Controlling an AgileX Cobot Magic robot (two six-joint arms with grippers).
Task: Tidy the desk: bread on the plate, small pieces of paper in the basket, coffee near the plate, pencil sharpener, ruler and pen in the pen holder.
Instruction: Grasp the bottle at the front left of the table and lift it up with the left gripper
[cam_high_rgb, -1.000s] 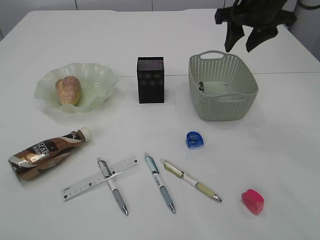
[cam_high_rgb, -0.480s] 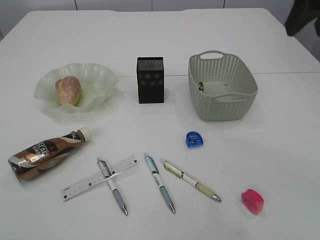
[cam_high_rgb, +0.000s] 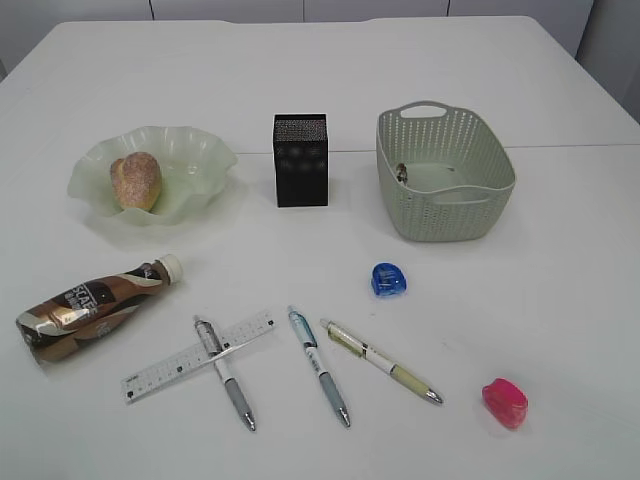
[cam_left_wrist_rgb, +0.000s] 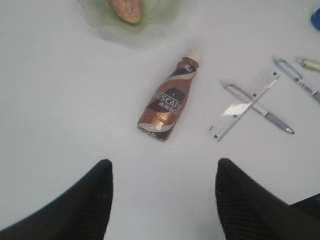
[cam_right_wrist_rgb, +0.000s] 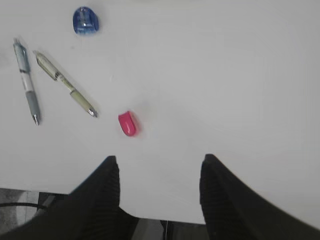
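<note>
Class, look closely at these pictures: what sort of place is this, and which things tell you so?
Probably a desk or office worktop set up for a tidying exercise: pens and a ruler lie loose on a plain white table, beside a black pen holder.

Three pens (cam_high_rgb: 320, 367), two sharpeners (cam_high_rgb: 389, 279), one ruler (cam_high_rgb: 198, 355).

1. We see the bread (cam_high_rgb: 137, 180) in the plate (cam_high_rgb: 195, 150), far left on the desk (cam_high_rgb: 560, 300).
2. Pen holder (cam_high_rgb: 301, 160) stands between plate and basket (cam_high_rgb: 445, 215).
3. Coffee (cam_high_rgb: 92, 305) lies in front of the plate.
4. Ruler (cam_high_rgb: 198, 355) lies crossed with one pen (cam_high_rgb: 225, 373); two more pens (cam_high_rgb: 320, 367) to its right.
5. One sharpener (cam_high_rgb: 389, 279) lies in front of the basket, another (cam_high_rgb: 505, 402) near right.
</note>
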